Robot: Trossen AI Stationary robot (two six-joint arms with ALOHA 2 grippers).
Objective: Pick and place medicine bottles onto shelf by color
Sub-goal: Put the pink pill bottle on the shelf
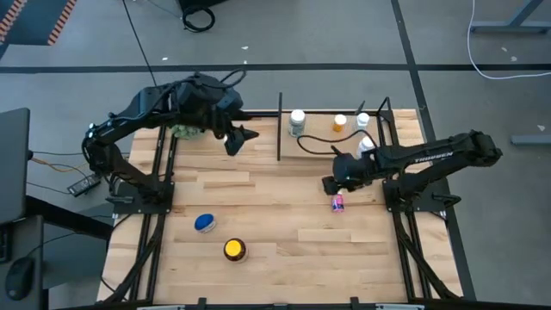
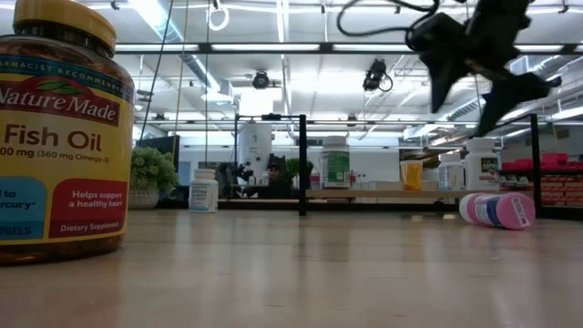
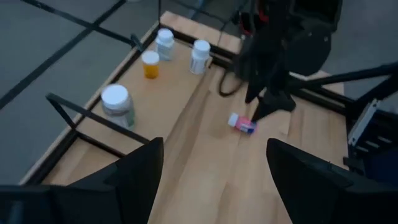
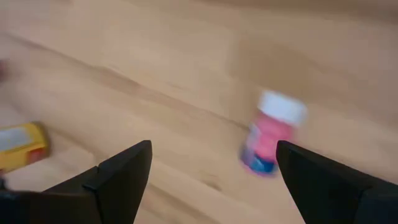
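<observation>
1. Shelf point(image 1: 405, 116), upper right of the high view: four bottles stand on it, close together. A green-labelled bottle point(image 1: 297, 122) is at its left end, an orange one point(image 1: 340, 123) mid-board, two white ones point(image 1: 362, 120) toward the right. Risk: an incoming bottle or the arm clips one and topples the row; the black posts narrow the way in.
2. Right gripper point(image 1: 328, 185), centre-right of the high view, fingers spread wide, holding nothing. It hangs above and just beside the pink bottle point(image 1: 338, 202). Risk: closing off-centre pushes the bottle instead of seizing it.
3. Left gripper point(image 1: 242, 138), upper centre, fingers well apart, empty. Risk: both arms reaching for the shelf together could meet.
4. Amber yellow-lidded bottle point(image 1: 234, 250), lower centre-left, standing, is wide. Risk: jaws may barely span it.
5. Blue-lidded bottle point(image 1: 205, 223), just above the amber one: may get nudged when its neighbour is taken.
6. Pink bottle lies on its side, free to roll. Its cap direction looks away from the gripper, though the wrist view is blurred.
</observation>
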